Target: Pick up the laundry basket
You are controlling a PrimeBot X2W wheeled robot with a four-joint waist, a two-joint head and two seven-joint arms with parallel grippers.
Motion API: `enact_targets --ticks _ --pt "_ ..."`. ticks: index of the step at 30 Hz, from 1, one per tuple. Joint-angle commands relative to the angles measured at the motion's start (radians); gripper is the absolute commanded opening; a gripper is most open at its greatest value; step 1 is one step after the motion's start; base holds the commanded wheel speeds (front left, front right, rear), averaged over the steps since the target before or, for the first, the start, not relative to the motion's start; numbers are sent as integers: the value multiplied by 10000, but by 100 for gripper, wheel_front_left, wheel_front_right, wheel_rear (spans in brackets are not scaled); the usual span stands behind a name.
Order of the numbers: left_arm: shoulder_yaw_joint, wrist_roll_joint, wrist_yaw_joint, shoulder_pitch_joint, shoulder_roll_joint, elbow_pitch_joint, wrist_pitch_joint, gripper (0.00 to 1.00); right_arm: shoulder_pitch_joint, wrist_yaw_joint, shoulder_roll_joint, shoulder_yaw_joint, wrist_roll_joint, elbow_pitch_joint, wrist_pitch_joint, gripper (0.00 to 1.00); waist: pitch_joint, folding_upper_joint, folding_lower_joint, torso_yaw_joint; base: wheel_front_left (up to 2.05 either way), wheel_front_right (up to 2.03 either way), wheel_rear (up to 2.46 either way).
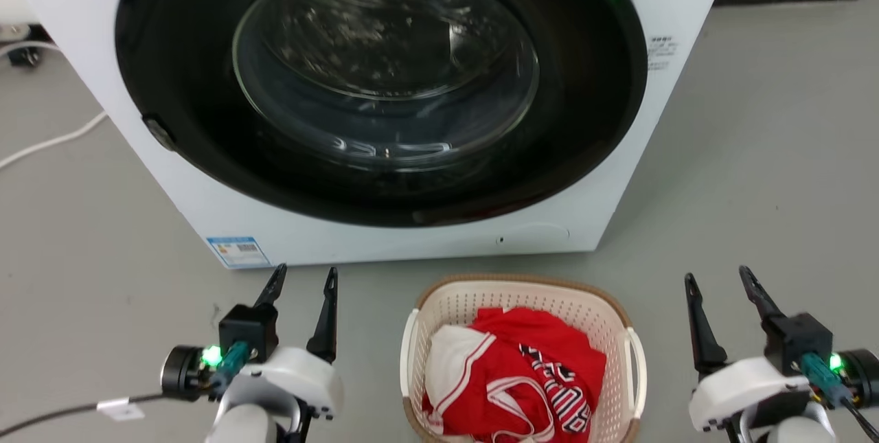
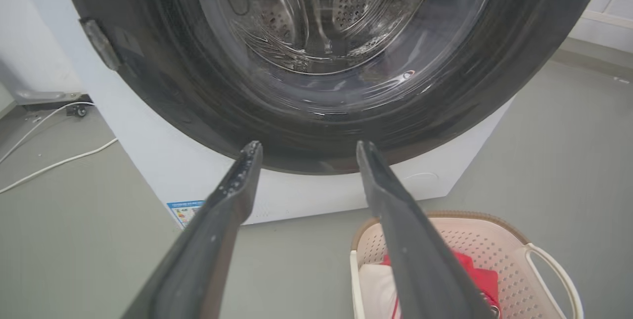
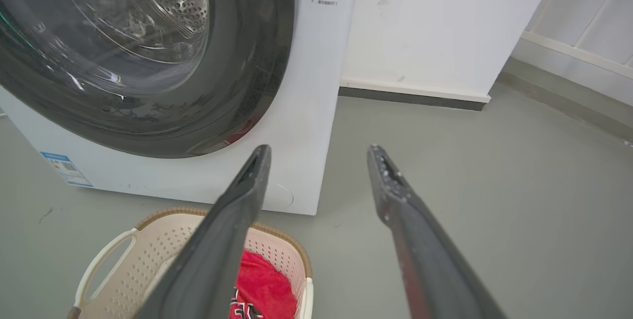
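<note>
LAUNDRY ROOM: The laundry basket (image 1: 535, 299) sits on the grey floor (image 1: 755, 189) just in front of the washing machine (image 1: 426, 244), between my two grippers, with red and white clothes (image 1: 535, 367) heaped inside. The left gripper (image 1: 306, 271) and right gripper (image 1: 717, 274) flank it, jaws parted and empty. I judge the lift wants both arms brought inward and down together, one to each white side handle (image 1: 641, 367), closing evenly so the basket rises level. Its near end is cut off at the head view's bottom edge. In the left wrist view a dark finger (image 2: 425, 259) covers part of the rim, so handle clearance is hard to gauge.
</note>
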Motion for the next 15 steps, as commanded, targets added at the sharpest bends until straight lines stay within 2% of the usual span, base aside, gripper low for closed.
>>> enact_targets --ticks 1,12,15 --pt "-42 40 -118 -548 66 433 -26 100 -465 -5 -32 59 -89 355 -21 100 616 0 -1 -132 0 0 0" --pt "-684 -229 -360 -2675 361 2951 -26 100 -2548 -5 -29 496 -564 2844 -21 100 2507 0 -1 -457 0 0 0" --pt "-1142 -307 -377 -3281 427 3739 -25 100 -3163 -5 -26 585 -628 3715 -21 100 3012 0 -1 -551 0 0 0"
